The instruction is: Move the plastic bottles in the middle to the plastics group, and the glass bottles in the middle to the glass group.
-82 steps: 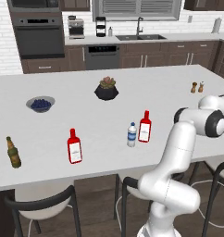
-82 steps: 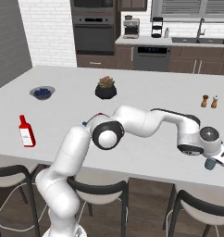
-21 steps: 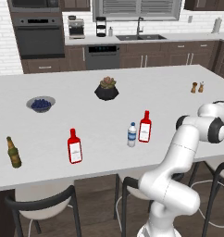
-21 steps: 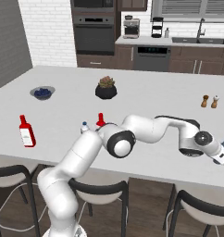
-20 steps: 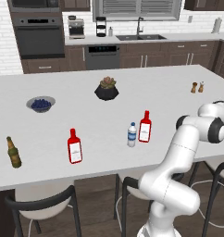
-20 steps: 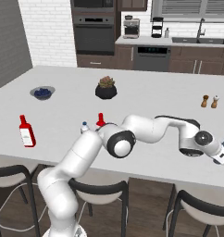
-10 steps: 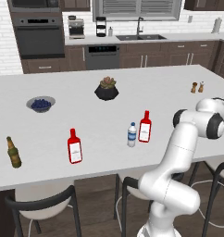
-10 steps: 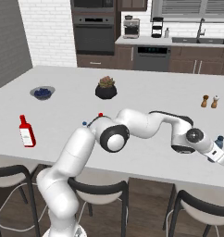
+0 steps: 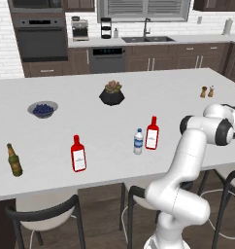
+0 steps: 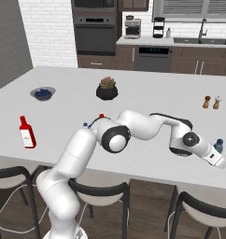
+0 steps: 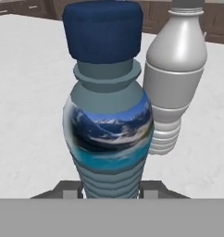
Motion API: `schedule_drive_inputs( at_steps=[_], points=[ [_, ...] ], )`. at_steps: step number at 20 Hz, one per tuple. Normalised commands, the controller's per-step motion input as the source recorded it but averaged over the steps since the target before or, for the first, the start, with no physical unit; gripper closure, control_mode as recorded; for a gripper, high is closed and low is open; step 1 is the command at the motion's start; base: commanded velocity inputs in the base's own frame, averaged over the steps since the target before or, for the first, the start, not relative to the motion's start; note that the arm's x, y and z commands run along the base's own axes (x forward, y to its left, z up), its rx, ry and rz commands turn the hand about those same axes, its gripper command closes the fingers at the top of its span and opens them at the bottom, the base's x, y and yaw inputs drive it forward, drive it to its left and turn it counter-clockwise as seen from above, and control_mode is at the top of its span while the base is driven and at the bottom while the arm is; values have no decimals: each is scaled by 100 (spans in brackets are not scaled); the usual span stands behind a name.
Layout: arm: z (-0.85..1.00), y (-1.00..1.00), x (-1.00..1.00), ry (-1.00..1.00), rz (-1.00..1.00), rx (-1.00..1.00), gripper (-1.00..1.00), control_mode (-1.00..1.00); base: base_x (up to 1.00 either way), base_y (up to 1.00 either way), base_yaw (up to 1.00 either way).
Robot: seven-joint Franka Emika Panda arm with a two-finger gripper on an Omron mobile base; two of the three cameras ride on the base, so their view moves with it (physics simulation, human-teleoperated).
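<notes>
1. Left base view: the clear bottle and the red bottle stand mid-counter, awaiting sorting. Another red bottle and an olive bottle wait far left. The arm's hand is cut off at the right edge.
2. Right base view: the gripper reaches the counter's right end beside the blue-teal bottle. Whether the base touches the counter is hard to tell.
3. Hand view: the jaws are narrowly set around the blue-teal bottle, seemingly gripping it, just beside a grey plastic bottle. Judgement: lower it gently and release straight, avoiding the neighbour. The fingertips are mostly hidden.
</notes>
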Motion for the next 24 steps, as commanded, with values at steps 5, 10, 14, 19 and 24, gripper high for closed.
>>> schedule_drive_inputs(
  at_steps=[5, 10, 14, 19, 24],
  points=[
    [0, 0, 0, 0, 0, -2, 100, -100, 0, 0, 0],
    [0, 0, 0, 0, 0, -4, 100, -100, 0, 0, 0],
    [0, 0, 0, 0, 0, 0, -100, -100, 0, 0, 0],
    [0, 0, 0, 0, 0, 0, -100, -100, 0, 0, 0],
    [0, 0, 0, 0, 0, 0, -100, -100, 0, 0, 0]
  ],
)
